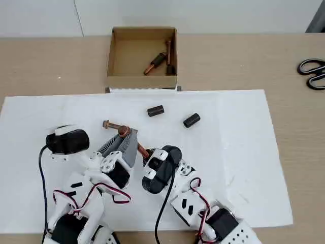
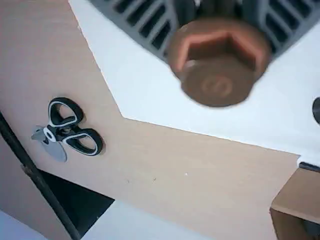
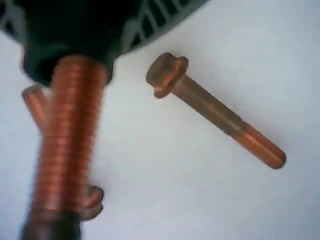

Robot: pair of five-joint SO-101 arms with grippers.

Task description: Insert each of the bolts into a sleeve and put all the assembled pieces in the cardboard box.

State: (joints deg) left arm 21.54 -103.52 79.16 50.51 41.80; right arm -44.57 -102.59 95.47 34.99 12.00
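My left gripper [image 1: 127, 138] is shut on a copper bolt [image 1: 123, 131]. The bolt's hex head [image 2: 217, 60] shows close up between the grey fingers [image 2: 140, 15]. My right gripper [image 1: 147, 152] is shut on a black sleeve [image 3: 65, 45], and the bolt's threaded shaft [image 3: 67, 145] runs into it. A loose bolt [image 1: 111, 124] lies on the white paper, also seen as the loose bolt [image 3: 215, 107]. Another bolt [image 3: 35, 102] lies partly hidden behind the shaft. Two loose sleeves [image 1: 156, 110] [image 1: 191, 120] lie mid-paper. The cardboard box [image 1: 114, 56] at the back holds assembled pieces [image 1: 155, 63].
Black-handled scissors [image 1: 312, 72] lie on the bare wood at the far right, also seen as the scissors [image 2: 67, 132]. The white paper [image 1: 244, 168] covers the table's middle. Both arms crowd the paper's near part.
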